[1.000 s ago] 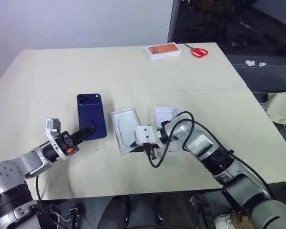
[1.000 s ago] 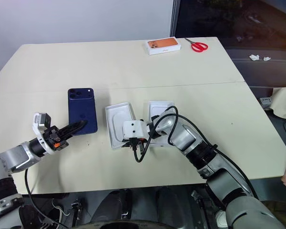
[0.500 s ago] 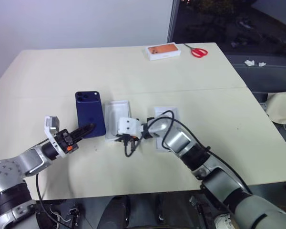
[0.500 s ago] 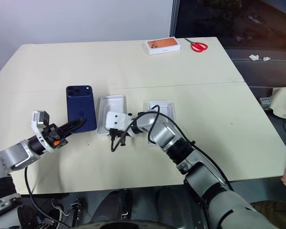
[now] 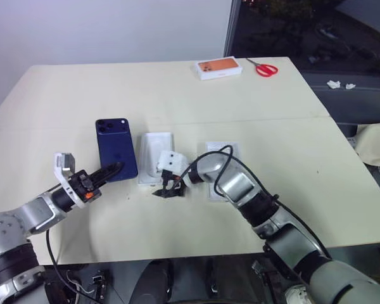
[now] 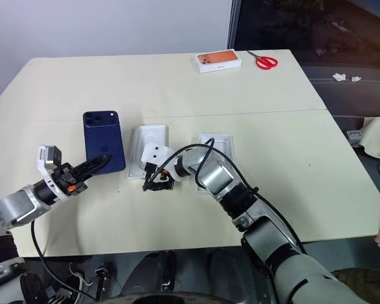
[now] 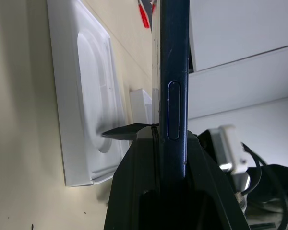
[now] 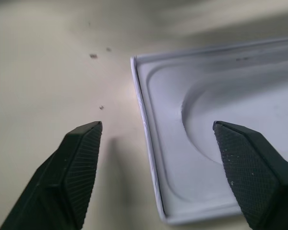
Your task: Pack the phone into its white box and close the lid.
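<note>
Even, soft indoor light on a pale counter (image 5: 253, 82), dark beyond the glass at the far right.

The counter is evenly lit with no hard glare, and shadows under the arms are faint and short. The right claw (image 8: 165, 172) casts a soft grey shadow on the counter just below its spread fingers. In the left wrist view the phone (image 7: 175, 72) edge is sharp while the white insert (image 7: 84, 96) beside it looks softer and slightly washed out.

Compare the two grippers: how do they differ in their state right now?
The left gripper is shut on the phone, gripping its near edge; the right gripper is open and holds nothing. The left one points at the phone; the right one hangs over a corner of the white insert. Both have black fingers.
</note>
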